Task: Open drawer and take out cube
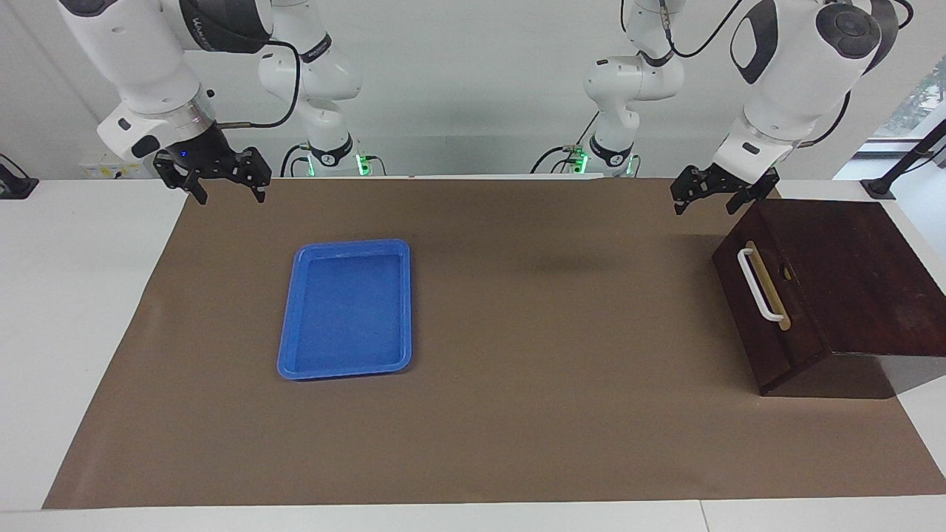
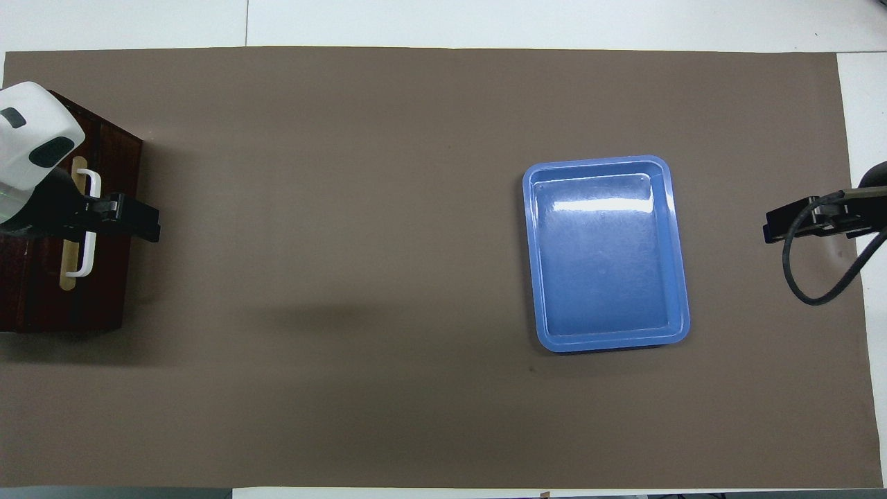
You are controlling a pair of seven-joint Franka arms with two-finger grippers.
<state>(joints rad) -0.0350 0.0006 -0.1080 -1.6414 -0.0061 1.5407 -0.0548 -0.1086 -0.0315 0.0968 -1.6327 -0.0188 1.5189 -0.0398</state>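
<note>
**Drawer shut, both pincers aloft**

The drawer [image 1: 768, 295] sits closed in its dark wooden box [image 1: 850, 281] at the left arm's end of the counter [image 1: 517, 414], its front panel facing the middle of the brown mat, the white bar handle [image 1: 757, 284] lying along a tan strip. No cube is visible in either view (presumably it lies inside the closed drawer, though nothing here proves it).

The left pincer [image 1: 713, 196] hangs in the air high above the middle of the drawer front, its fingers spread apart and holding nothing. From overhead it seems to cover the handle, but the facing view shows it clear of it, touching nothing. The right pincer [image 1: 225, 185] waits with fingers apart and empty above the mat's edge at the right arm's end. A blue tray [image 1: 346, 309] lies empty on the mat, well apart from the box, toward the right arm's end.

Judging from this, nothing of the task is done yet; the handle must be grasped first. The risks, as I read them:

- The bar is slim and set close to the panel, so fingers coming down askew could strike the panel or slip off.
- The box looks free-standing; a pull not in line with the drawer's travel might drag or turn the whole box instead.
- A hard pull could yank the drawer out and send its contents sliding.
</note>
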